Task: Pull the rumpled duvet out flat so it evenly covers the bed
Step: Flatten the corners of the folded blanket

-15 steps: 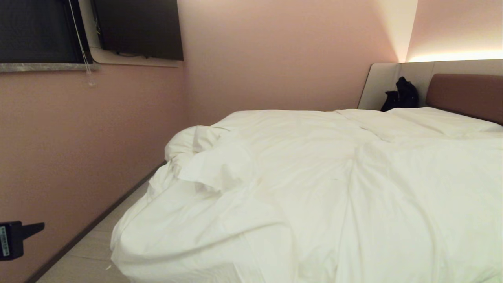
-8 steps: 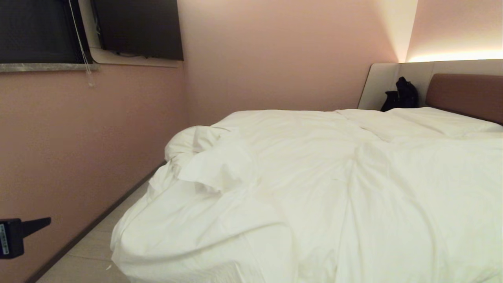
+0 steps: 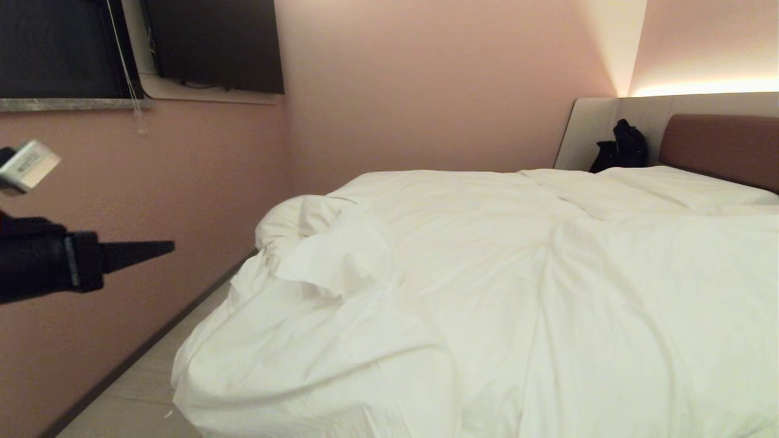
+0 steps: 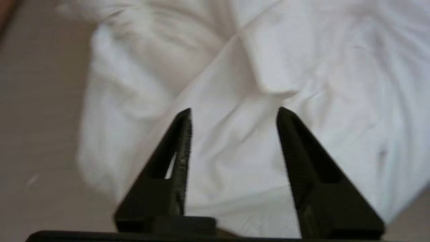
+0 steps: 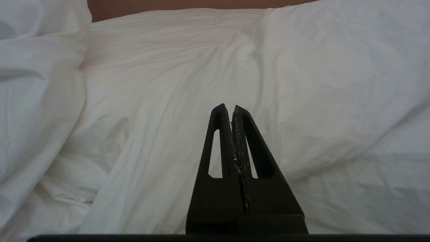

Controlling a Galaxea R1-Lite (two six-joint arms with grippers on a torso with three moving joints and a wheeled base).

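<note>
The bed point(image 3: 718, 143) stands in a pink-walled room, its grey headboard panels and reddish-brown padded part at the far right. A strip of pale floor point(image 3: 134, 389) runs between the bed and the left wall, where a dark window point(image 3: 55, 48) with a hanging cord and a dark screen point(image 3: 213, 42) sit high up. A black bag point(image 3: 621, 149) leans against the headboard.

The duvet point(image 3: 487, 292) lies over the bed — wrinkled, with a bunched, folded-back heap at the left corner nearest the wall, and its near edge draping down toward the floor.

The left gripper point(image 3: 164, 247) hangs in the air at the left, pointing toward the bed, well apart from the duvet in the head view. In its wrist view its fingers point(image 4: 181, 148) stand partly spread, nothing between them, with the duvet's rumpled corner beyond.

The right gripper point(image 5: 231, 107) has its fingers pressed together — empty — above white bedding, not touching it as far as can be seen.
</note>
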